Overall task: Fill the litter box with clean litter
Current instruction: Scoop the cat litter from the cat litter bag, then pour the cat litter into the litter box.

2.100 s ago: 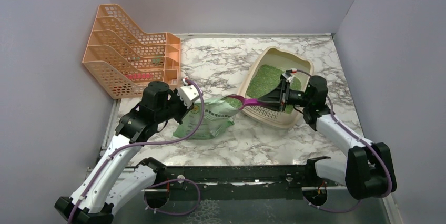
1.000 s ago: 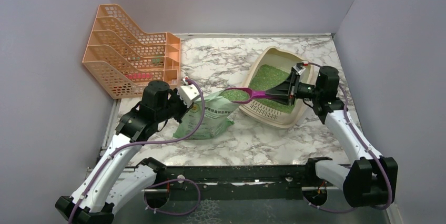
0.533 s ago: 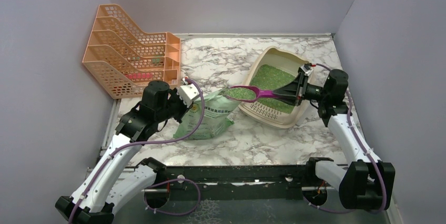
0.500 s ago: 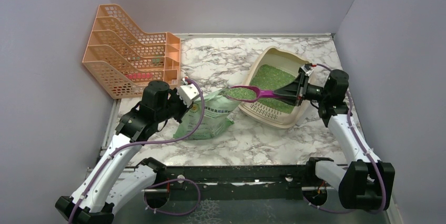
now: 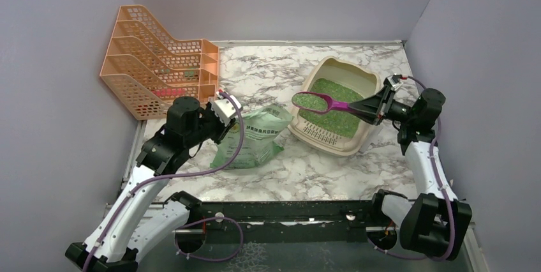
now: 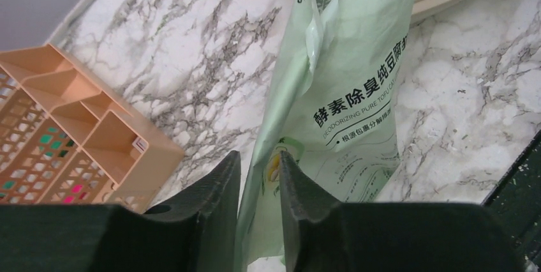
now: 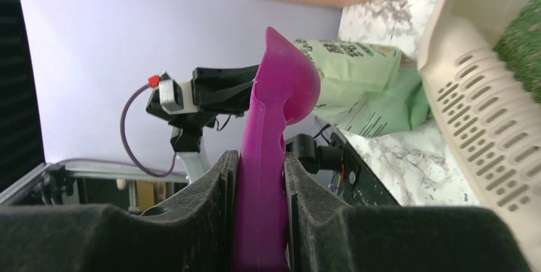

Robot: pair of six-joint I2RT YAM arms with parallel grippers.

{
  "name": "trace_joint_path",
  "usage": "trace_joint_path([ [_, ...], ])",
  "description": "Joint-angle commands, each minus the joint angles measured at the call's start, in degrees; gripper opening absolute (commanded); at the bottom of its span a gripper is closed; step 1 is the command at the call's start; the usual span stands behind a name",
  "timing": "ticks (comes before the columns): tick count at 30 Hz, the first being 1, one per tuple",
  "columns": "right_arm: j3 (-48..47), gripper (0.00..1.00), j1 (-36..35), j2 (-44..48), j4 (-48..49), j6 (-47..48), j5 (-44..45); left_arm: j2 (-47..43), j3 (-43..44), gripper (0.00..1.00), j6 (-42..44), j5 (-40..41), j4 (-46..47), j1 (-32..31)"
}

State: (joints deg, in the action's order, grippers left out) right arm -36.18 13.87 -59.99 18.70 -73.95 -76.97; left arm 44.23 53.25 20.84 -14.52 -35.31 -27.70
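Observation:
The beige litter box (image 5: 338, 62) sits at the right rear of the table, with a layer of green clean litter (image 5: 332, 87) in it. My right gripper (image 5: 376, 107) is shut on the handle of a magenta scoop (image 5: 311, 101). The scoop's bowl carries green granules above the box's left part. In the right wrist view the scoop (image 7: 281, 93) is clamped between the pads of the right gripper (image 7: 260, 157). The green litter bag (image 5: 255, 141) lies slumped left of the box. My left gripper (image 6: 260, 157) is open, with the bag's (image 6: 344, 80) edge loose between its fingers.
An orange mesh file rack (image 5: 156, 61) stands at the back left, close behind the left arm. Grey walls close off the left, the back and the right. A dark rail (image 5: 287, 211) runs along the near edge of the table.
The right arm has carried the loaded scoop from the bag's mouth rightward over the litter box. The left jaws have parted from the bag's edge, and the bag has sagged.

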Motion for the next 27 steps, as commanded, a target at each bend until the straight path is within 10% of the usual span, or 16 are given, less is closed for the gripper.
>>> trace_joint_path([
  [1,1.47,0.01,5.07,1.18,4.69,-0.58,-3.0,-1.25,1.88,0.32,0.0,0.45,3.38,0.19],
  [14,6.52,0.01,17.27,-1.13,6.45,2.16,-0.11,-1.97,2.28,0.53,0.45,0.77,3.86,0.19],
  [27,0.14,0.01,17.62,-0.63,-23.4,25.53,15.85,-2.99,2.37,0.66,-0.46,1.78,5.44,0.19],
])
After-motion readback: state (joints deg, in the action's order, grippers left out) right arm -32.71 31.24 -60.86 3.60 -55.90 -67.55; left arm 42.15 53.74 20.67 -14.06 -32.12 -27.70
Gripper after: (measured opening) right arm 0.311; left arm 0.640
